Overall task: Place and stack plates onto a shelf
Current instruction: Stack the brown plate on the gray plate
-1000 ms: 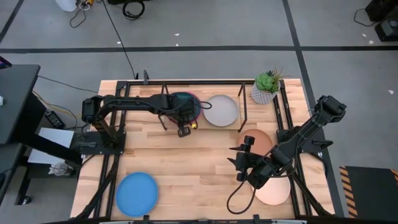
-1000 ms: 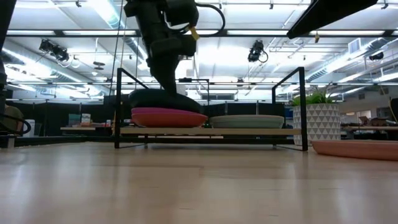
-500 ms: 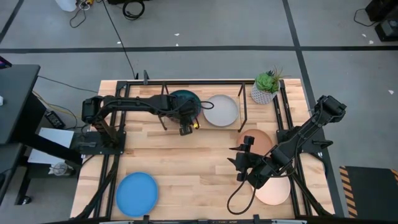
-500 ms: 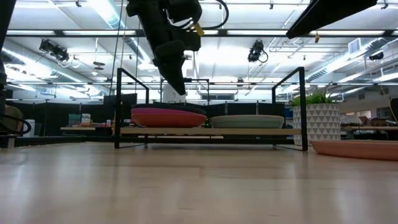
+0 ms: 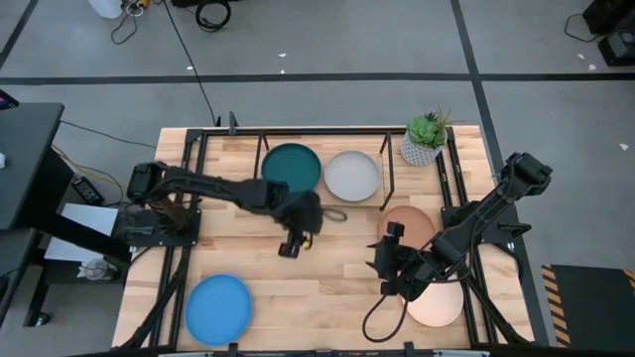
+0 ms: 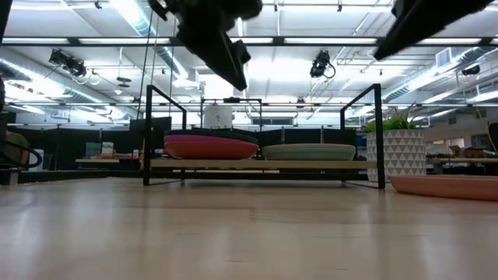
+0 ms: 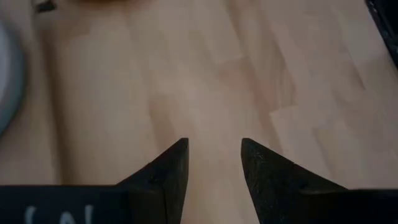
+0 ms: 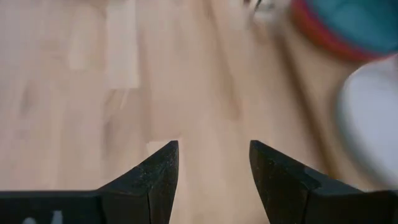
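The shelf stands at the table's far edge. On its left side a dark teal plate lies flat on top of a magenta one. On its right side lies a light grey plate. My left gripper hovers open over bare wood, near side of the shelf, with nothing between its fingers. My right gripper is open over the table at the right, next to a terracotta plate. A cream-peach plate and a blue plate rest flat near the front edge.
A potted plant in a white pot stands at the far right corner beside the shelf. Black rails run along the table's left and right edges. Bare wood lies open in the table's middle, between the blue plate and my right gripper.
My left gripper has opened and let go of the dark teal plate, which now lies flat on the magenta one on the shelf. It then rose and drew back toward the table's near edge, clear of the shelf. My right arm has shifted slightly.
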You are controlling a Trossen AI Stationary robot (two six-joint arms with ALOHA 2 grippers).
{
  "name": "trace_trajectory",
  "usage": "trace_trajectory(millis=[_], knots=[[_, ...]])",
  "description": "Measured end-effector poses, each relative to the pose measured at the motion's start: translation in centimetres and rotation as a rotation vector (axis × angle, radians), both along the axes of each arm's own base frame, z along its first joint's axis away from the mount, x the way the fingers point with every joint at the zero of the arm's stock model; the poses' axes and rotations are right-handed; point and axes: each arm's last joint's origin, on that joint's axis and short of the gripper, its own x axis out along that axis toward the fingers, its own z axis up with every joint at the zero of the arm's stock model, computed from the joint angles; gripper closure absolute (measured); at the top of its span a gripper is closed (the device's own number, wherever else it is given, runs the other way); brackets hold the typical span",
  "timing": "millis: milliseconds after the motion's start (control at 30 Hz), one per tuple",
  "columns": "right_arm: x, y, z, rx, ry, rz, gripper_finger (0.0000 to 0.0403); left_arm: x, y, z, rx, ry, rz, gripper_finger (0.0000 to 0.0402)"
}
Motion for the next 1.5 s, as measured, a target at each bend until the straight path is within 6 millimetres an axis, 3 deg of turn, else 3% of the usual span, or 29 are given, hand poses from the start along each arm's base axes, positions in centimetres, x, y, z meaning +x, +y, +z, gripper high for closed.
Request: trace_trajectory(millis=[167,367,567,833,1233,1500], knots=[[0.5,0.3,-2.2,0.118,0.133,-0.056,0.0202,-0.3,-2.9,0.1,0.094,-0.029,-0.025,0.0248],[0.9,-0.8,-5.4,0.128,0.355,-0.198,0.021,-0.4,-3.8,0.1,0.215,-0.055,-0.016,0.0249],[0.1,-2.2,-6.0,0.142,0.499,-0.362,0.0224,-0.5,-3.8,0.0,0.217,-0.045,-0.01,0.0249],[-0.2,-3.5,-6.9,0.182,0.583,-0.422,0.0244,-1.2,-4.1,0.1,0.23,0.0,-0.032,0.0249],[-0.3,-4.4,-8.8,0.264,0.614,-0.406,0.026,-4.0,-5.2,4.1,0.189,-0.098,-0.043,0.0249],[-0.4,-5.1,-9.8,0.294,0.633,-0.378,0.0324,-5.3,-5.7,6.1,0.167,-0.177,-0.051,0.0249]])
